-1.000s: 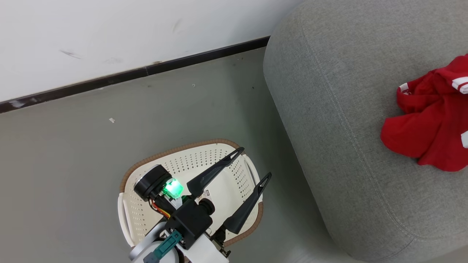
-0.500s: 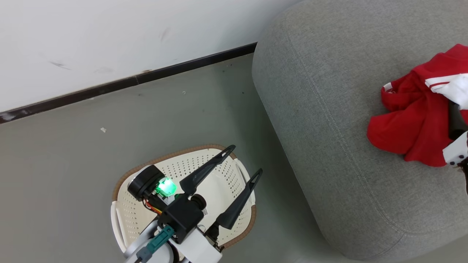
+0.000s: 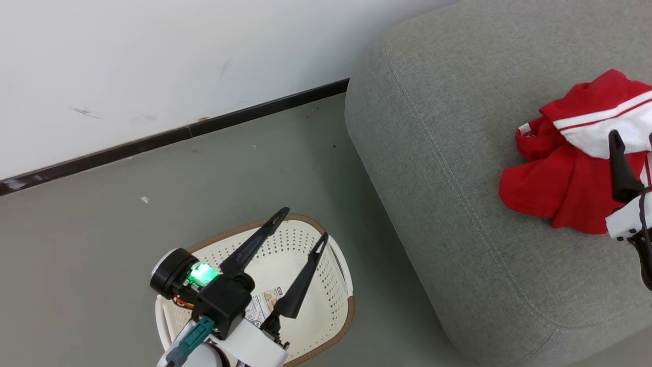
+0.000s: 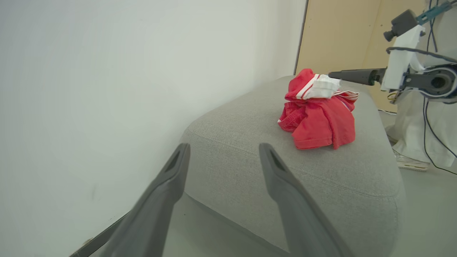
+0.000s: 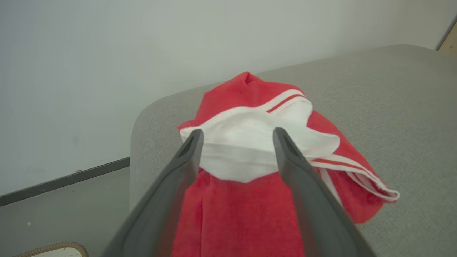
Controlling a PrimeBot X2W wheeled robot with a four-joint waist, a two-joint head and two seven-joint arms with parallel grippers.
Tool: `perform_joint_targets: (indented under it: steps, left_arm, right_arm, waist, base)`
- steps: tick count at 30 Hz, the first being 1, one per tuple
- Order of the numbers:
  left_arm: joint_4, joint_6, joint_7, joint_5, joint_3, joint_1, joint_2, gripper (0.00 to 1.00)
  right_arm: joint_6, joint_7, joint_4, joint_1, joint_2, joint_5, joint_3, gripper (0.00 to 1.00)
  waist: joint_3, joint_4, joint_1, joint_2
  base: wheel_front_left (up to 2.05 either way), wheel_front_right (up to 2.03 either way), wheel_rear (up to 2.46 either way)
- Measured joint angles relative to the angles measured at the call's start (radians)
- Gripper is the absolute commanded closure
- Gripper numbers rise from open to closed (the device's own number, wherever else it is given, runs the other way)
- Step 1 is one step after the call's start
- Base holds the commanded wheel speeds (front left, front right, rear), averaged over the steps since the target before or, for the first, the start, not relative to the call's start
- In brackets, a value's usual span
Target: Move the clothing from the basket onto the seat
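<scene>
The red clothing (image 3: 560, 178) with white trim lies in a crumpled pile on the grey seat (image 3: 448, 153). My right gripper (image 3: 631, 135) is open just above the pile, its fingers straddling the white part. In the right wrist view the right gripper (image 5: 238, 132) hangs over the clothing (image 5: 250, 214) with nothing pinched between its fingers. My left gripper (image 3: 304, 223) is open over the cream basket (image 3: 333, 285), which holds no clothing. From the left wrist, the left gripper (image 4: 223, 148) points at the seat (image 4: 250, 142) and the clothing (image 4: 317, 114).
A paper label (image 3: 262, 300) lies on the basket floor. The basket stands on grey floor (image 3: 102, 244) beside the seat's rounded corner. A white wall with a dark baseboard (image 3: 178, 135) runs behind. A tan panel (image 4: 339, 35) stands past the seat.
The camera has shifted. My right gripper has come into view and opened, and a garment with a white part now lies on top of the red pile.
</scene>
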Motion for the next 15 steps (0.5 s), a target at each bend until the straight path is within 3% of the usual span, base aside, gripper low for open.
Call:
perform_joint_targets:
  steps: [15]
  left_arm:
    - [0.004, 0.084, -0.029, -0.041, 0.111, 0.061, -0.006, 0.00]
  right_arm:
    - [0.000, 0.000, -0.251, 0.088, 0.059, -0.001, 0.036, 0.00]
  waist:
    - [-0.053, 0.064, 0.0000, 0.0000]
  base:
    - [0.00, 0.00, 0.00]
